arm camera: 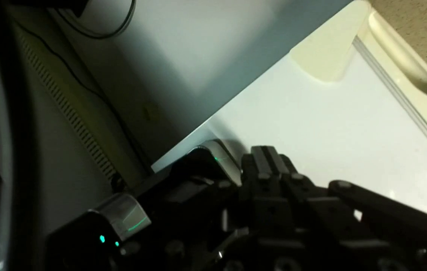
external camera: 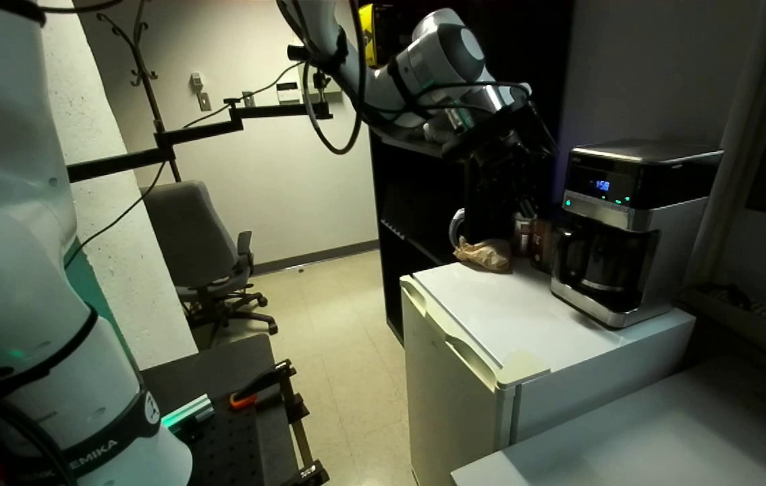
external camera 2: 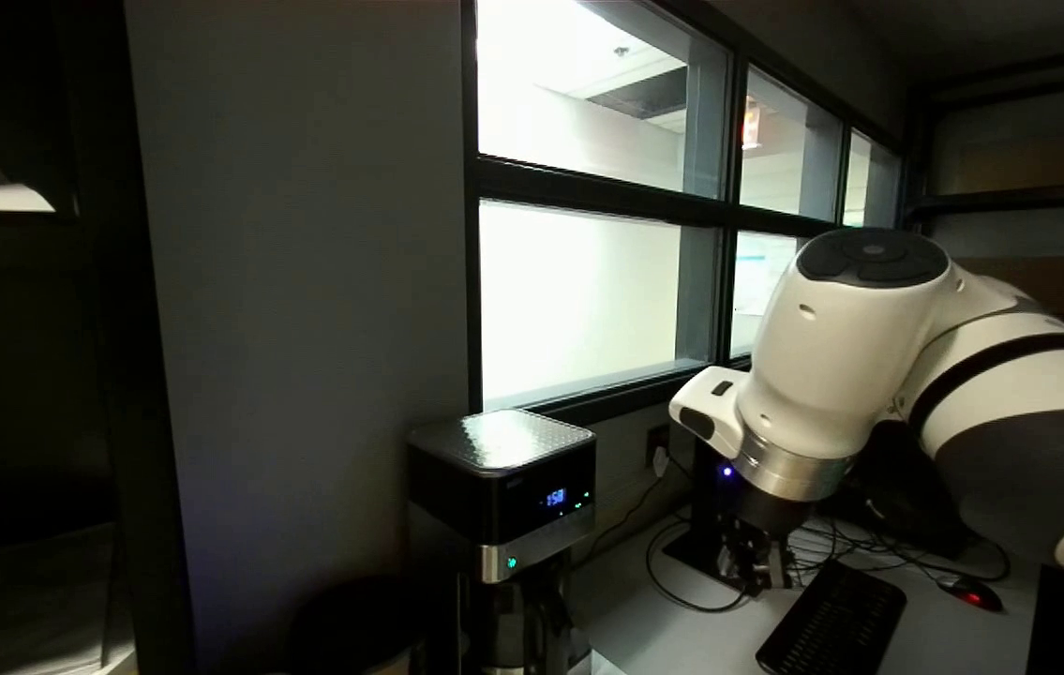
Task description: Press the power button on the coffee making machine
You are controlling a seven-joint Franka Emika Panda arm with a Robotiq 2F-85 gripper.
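Note:
The boxy black-and-silver coffee making machine point(external camera: 676, 223) stands on a white cabinet, with its dark carafe below and a blue display and small green lights above. It also shows in an exterior view point(external camera 2: 503, 511). A green-lit button point(external camera: 567, 202) sits on its silver front strip and shows in an exterior view point(external camera 2: 512, 562). In the wrist view part of the machine point(arm camera: 130, 222) is at lower left, partly hidden by the fingers. My gripper point(arm camera: 269, 152) is shut and empty, fingertips together, above the cabinet top and in front of the machine. The dark gripper also shows in an exterior view point(external camera 2: 756, 572).
The white cabinet point(external camera: 511, 317) has a crumpled paper bag point(external camera: 485, 254), a mug handle point(external camera: 455, 227) and containers point(external camera: 524, 236) at its back. A desk point(external camera: 639, 432) adjoins it. A keyboard point(external camera 2: 831, 619), mouse point(external camera 2: 970, 592) and cables lie on the desk. A black shelf point(external camera: 409, 202) stands behind.

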